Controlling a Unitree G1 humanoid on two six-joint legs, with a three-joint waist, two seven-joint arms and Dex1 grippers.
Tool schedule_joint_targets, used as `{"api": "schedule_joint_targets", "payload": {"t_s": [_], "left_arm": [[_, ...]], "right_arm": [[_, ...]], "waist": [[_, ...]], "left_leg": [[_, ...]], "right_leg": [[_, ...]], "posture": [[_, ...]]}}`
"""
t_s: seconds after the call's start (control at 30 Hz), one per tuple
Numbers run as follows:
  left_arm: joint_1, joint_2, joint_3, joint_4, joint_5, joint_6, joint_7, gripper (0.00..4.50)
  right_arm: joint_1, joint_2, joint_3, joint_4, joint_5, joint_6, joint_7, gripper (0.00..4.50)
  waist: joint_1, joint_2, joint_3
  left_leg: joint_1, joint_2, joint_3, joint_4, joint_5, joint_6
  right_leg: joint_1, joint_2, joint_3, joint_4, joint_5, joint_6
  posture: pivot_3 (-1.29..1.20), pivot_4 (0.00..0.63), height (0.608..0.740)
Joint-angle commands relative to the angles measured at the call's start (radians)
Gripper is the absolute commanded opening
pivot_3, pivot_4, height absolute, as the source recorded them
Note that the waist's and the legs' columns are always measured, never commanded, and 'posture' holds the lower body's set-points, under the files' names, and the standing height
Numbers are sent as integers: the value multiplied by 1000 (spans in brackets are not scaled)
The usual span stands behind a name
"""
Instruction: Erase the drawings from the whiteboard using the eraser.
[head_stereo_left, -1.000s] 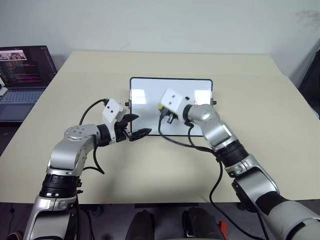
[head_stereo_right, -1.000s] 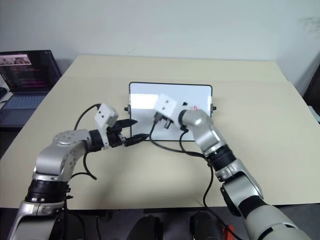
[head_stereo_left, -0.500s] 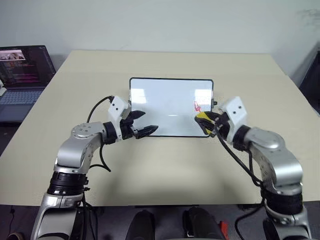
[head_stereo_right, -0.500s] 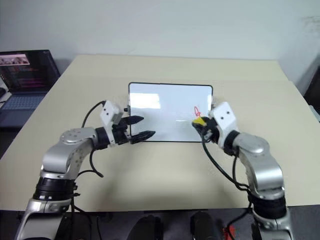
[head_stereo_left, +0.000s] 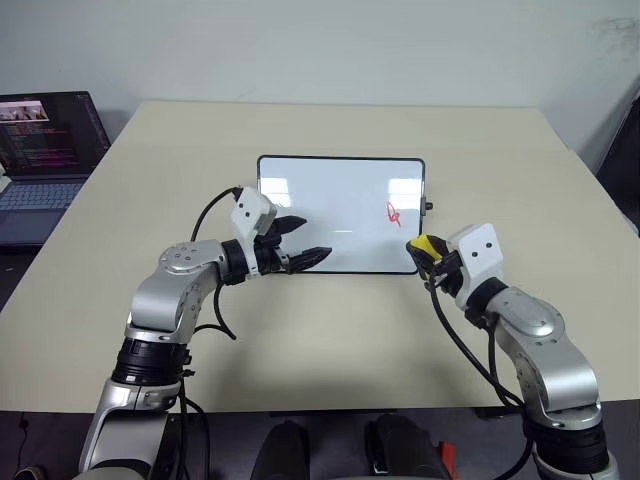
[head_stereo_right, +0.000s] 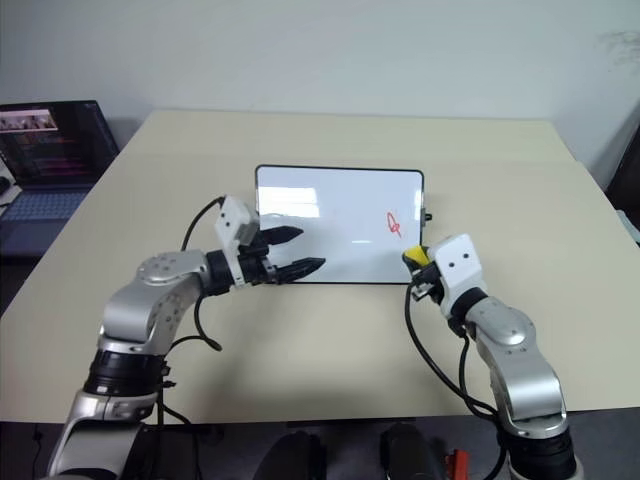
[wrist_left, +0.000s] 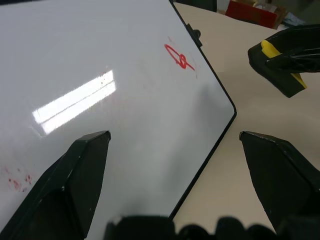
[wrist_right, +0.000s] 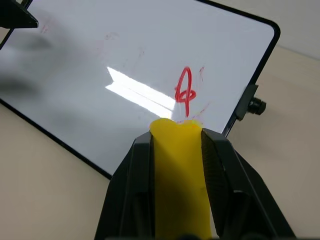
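**Eraser held off the board's lower-right corner**

I see the right gripper (head_stereo_left: 424, 250) fingers clamped on the eraser (wrist_right: 180, 165), right of centre frame. The whiteboard (head_stereo_left: 340, 190) lies centre on the surface (head_stereo_left: 330, 330), one red drawing (head_stereo_left: 395, 212) remaining. Left gripper (head_stereo_left: 305, 243) fingers spread apart over its lower-left edge.

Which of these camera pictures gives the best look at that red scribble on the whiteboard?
The right wrist view: the red scribble sits large and centred on the whiteboard, just beyond the yellow eraser. The left wrist view shows it smaller, near the board's edge. In both eye views it is only a tiny red mark.
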Motion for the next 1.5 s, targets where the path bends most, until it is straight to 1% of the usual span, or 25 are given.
{"api": "schedule_joint_targets", "payload": {"t_s": [0.03, 0.13, 0.2, 0.27, 0.47, 0.57, 0.7, 0.93, 1.07, 1.2, 1.33, 1.4, 1.5], "left_arm": [[-33, -14, -1, 11, -4, -25, 2, 4500], [-46, -10, -28, 17, 4, -17, -19, 4500], [-55, -12, -32, 24, 4, -20, -18, 4500], [-60, -12, -34, 29, 5, -24, -19, 4500], [-46, -4, -33, 15, 1, -22, -22, 4500], [-38, 0, -31, 3, -3, -17, -25, 4500], [-36, 0, -31, 0, -5, -15, -25, 4500], [-43, 1, -29, 2, -6, -15, -26, 4500], [-47, 1, -29, 7, -5, -18, -28, 4500], [-50, -1, -33, 12, -4, -20, -30, 4500], [-47, -4, -34, 10, -4, -21, -30, 4500], [-44, -3, -32, 6, -6, -19, -28, 4500], [-38, -1, -29, 0, -8, -18, -27, 4500]], "right_arm": [[-55, -35, 44, 1, -12, -7, 11, 977], [-151, -74, 119, 46, -16, 98, 39, 977], [-221, -65, 128, 85, 10, 156, 45, 977], [-300, -57, 119, 156, 18, 173, 45, 977], [-473, -62, 124, 384, -10, 106, 36, 977], [-525, -60, 130, 496, -25, 48, 37, 977], [-552, -54, 134, 559, -24, 18, 52, 977], [-494, -89, 234, 566, -43, 31, 150, 977], [-510, -86, 229, 593, -78, -11, 115, 977], [-611, -66, 178, 703, -106, -87, 35, 977], [-650, -69, 176, 770, -118, -119, 31, 977], [-643, -76, 186, 778, -119, -112, 56, 977], [-593, -106, 234, 741, -115, -74, 150, 977]], "waist": [[-1, 0, 0], [-3, 0, 0], [-2, 0, 0], [-2, 0, 0], [-1, 0, 0], [0, 0, 0], [-1, 0, 0], [-2, 0, 0], [-3, 0, 0], [-4, 0, 0], [-2, 0, 0], [-2, 0, 0], [-1, 0, 0]], "left_leg": [[0, 0, 0, 0, 0, 0], [1, 0, 1, 0, 0, 0], [1, 0, 0, 0, 0, 0], [1, 0, 0, 0, 0, 0], [0, 0, 0, 0, 0, 0], [0, 0, 0, 0, 0, 0], [-1, 0, 0, 0, 0, 0], [1, 1, 0, 1, 0, 0], [2, 1, 0, 1, 0, 0], [3, 1, 1, 1, 0, 0], [3, 1, 1, 2, 1, 1], [3, 1, 1, 1, 1, 1], [3, 1, 1, 1, 1, 1]], "right_leg": [[0, 0, 0, 0, 0, 0], [0, 1, 0, 1, 1, -1], [0, 1, 0, 1, 2, -3], [0, 2, 0, 1, 2, -4], [0, 1, 0, 0, 2, -4], [0, 0, 0, 0, 3, -4], [0, 0, 0, 0, 3, -5], [1, 0, 0, 1, 3, -5], [1, 0, 0, 1, 3, -4], [2, 1, 1, 2, 4, -4], [2, 1, 1, 1, 4, -4], [2, 1, 1, 1, 4, -4], [2, 0, 1, 1, 4, -4]], "posture": [[0, 150, 740], [0, 150, 740], [0, 150, 740], [0, 150, 740], [0, 150, 740], [0, 150, 740], [0, 150, 740], [0, 150, 740], [0, 150, 740], [0, 150, 740], [0, 150, 740], [0, 150, 740], [0, 150, 740]]}}
